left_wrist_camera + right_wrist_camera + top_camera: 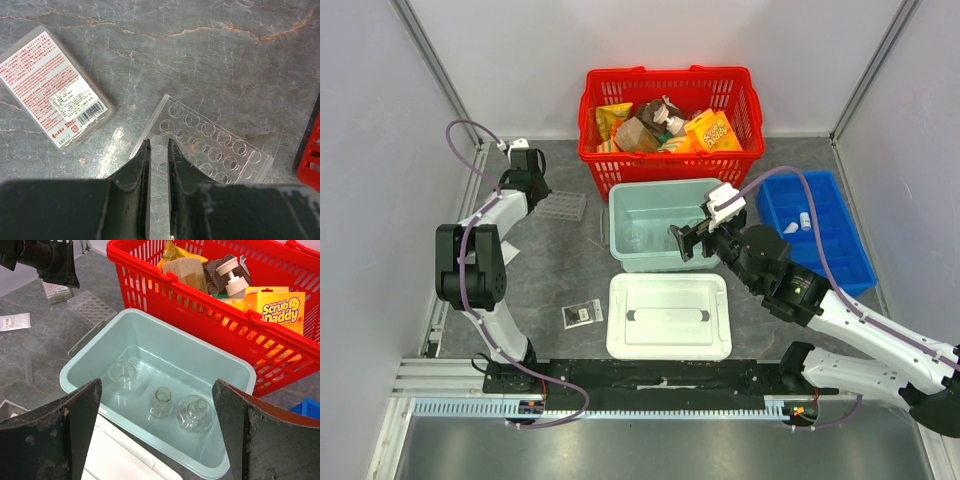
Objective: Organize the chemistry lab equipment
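Grey marbled table (225, 60). Left gripper (158, 150), jaws narrow, holds a small clear item above one multi-well plate (215, 145). Right gripper (156, 390), jaws wide and empty, hangs over one green tub (165, 325) containing one glass beaker (122, 376) and two glass flasks (194, 412). To its right, a blue tray (850, 260) holds two white vials (804, 221).

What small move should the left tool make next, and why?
Probably open to release the small clear item over the clear plastic multi-well plate on the grey marbled table: the left tool seems closed on the item above the plate, and the pale green plastic bin, already holding clear glass flasks, stands to its right.
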`<state>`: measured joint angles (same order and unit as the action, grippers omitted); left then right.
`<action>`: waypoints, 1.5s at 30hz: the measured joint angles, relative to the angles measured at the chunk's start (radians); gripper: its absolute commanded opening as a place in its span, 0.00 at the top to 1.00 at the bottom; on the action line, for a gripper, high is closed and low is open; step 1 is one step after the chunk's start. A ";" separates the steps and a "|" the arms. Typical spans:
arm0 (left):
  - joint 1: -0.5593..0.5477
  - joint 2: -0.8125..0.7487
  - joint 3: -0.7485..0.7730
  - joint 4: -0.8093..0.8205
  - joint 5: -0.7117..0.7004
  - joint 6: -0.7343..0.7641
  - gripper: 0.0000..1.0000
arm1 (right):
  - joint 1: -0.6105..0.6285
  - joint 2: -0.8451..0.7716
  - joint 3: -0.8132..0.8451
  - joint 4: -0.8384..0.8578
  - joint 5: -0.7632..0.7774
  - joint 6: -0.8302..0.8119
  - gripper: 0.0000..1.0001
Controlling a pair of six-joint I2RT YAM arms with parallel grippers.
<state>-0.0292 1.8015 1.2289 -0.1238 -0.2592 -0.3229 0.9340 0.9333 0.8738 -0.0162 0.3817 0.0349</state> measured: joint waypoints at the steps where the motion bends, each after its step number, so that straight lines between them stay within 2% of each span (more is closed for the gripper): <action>1: 0.000 0.000 -0.002 0.003 0.000 0.002 0.87 | 0.000 0.000 0.000 0.000 0.000 0.000 0.02; 10: 0.000 0.008 -0.008 0.018 0.000 0.018 0.86 | 0.000 0.000 0.000 0.000 0.002 -0.002 0.02; 17: -0.006 0.027 -0.008 0.023 -0.002 0.035 0.79 | 0.000 0.000 0.000 0.000 0.001 -0.006 0.02; 20: -0.006 0.031 -0.008 0.026 -0.002 0.037 0.70 | 0.000 0.000 0.000 0.000 0.002 -0.007 0.02; 22: -0.006 0.031 -0.008 0.029 -0.003 0.040 0.59 | 0.000 0.000 0.000 0.000 0.002 -0.010 0.02; 25: -0.006 0.031 -0.008 0.027 -0.005 0.045 0.47 | 0.000 0.000 0.000 0.000 0.002 -0.010 0.02; 32: -0.006 0.022 -0.004 0.002 -0.015 0.049 0.37 | 0.000 0.005 0.000 -0.002 0.003 -0.003 0.02; 37: -0.006 -0.060 0.034 -0.110 -0.028 0.022 0.36 | 0.000 0.090 0.071 -0.082 0.020 0.056 0.02; 41: -0.004 -0.185 0.079 -0.213 -0.021 -0.035 0.36 | 0.000 0.184 0.176 -0.163 0.007 0.116 0.11; 45: 0.020 -0.330 0.080 -0.323 0.039 -0.111 0.42 | 0.000 0.281 0.281 -0.232 -0.045 0.180 0.20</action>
<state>-0.0093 1.4719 1.3090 -0.4465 -0.2203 -0.4343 0.9340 1.2144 1.1545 -0.2485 0.3367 0.2150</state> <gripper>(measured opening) 0.621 0.855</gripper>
